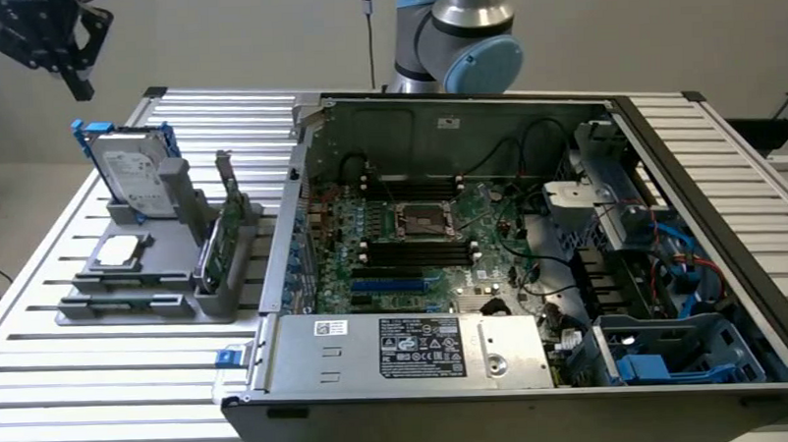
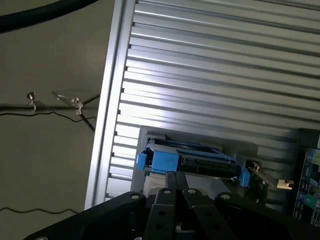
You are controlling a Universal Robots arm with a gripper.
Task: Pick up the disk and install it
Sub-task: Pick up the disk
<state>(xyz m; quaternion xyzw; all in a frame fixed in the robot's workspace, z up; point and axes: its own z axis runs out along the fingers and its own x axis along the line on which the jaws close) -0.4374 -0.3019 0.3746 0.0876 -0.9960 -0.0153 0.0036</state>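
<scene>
Up high, the hand [image 1: 78,87] hangs over the far corner of the tabletop [image 1: 112,388] on the exterior view's left. Its two fingers are pressed together and pinch nothing. A big open computer box [image 1: 469,120] sits on the ribbed silver tabletop. Behind the box stands the robot arm [image 1: 473,41], grey with a blue cap. Just beside the box, on the exterior view's left, sits a grey stand [image 1: 122,304]. The disk [image 1: 133,171] stands on its edge at the back of this stand, with blue rails and a white label. It is below the hand, and the two are apart. In the wrist view the hand [image 2: 177,189] looks down on the top edge of the disk [image 2: 192,161]. A thin green card [image 1: 225,242] stands in the stand, next to the box. A small silver chip [image 1: 117,250] lies flat in front of the disk.
</scene>
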